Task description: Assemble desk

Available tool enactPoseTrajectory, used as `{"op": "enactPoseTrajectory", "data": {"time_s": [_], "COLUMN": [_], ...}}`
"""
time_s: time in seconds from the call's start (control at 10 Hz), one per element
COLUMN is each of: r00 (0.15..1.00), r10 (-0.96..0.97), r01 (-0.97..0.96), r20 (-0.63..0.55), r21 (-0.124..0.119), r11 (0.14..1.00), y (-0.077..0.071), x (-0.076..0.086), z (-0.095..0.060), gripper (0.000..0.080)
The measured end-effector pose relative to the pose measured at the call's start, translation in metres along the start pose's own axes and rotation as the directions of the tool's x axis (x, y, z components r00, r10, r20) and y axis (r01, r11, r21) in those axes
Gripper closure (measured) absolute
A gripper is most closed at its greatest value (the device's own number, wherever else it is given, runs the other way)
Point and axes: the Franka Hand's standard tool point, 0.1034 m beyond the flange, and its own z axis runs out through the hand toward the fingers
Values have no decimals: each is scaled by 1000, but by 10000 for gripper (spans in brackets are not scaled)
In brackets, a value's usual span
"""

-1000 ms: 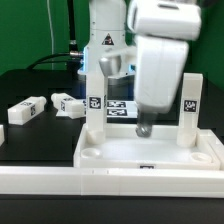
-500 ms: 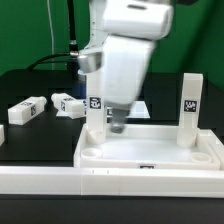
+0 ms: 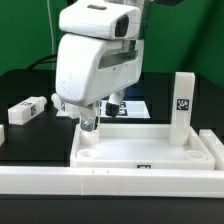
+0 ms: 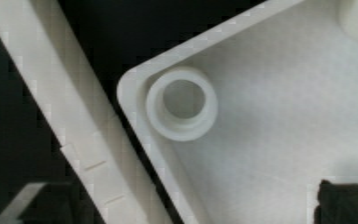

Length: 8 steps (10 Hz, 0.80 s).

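Rail, long, low and white, spans the front of the exterior view. Just behind it the desk slab lies flat on the black table, rim upward, with a round socket at its near corner on the exterior view's left. The gripper hangs over this left end of the slab, pointing down. Its fingers are spread wide with nothing between them, and whether they touch the slab cannot be told. In the wrist view a rounded slab corner with one empty socket lies below the fingers. At the slab's far corner on the exterior view's right, one leg stands upright, its black-and-white tag facing the camera. Farther back, on the exterior view's left, a loose leg lies on its side on the table, well apart from the slab. Behind the arm, part of the marker board shows.
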Motion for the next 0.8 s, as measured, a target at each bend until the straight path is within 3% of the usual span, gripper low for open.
{"op": "enactPoseTrajectory", "data": {"time_s": [0.1,0.2,0.3,0.6,0.8], "r00": [995,967,924,824,813], "r10": [96,255,381,564,580], "r01": [-96,-255,-381,-566,-582], "r20": [-2,8,18,48,49], "r21": [3,37,50,92,91], "r11": [995,966,923,819,808], "y": [0,0,1,6,6], "x": [0,-7,-9,-18,-21], "z": [0,-1,-3,-8,-7], "gripper": [151,151,151,151,151]}}
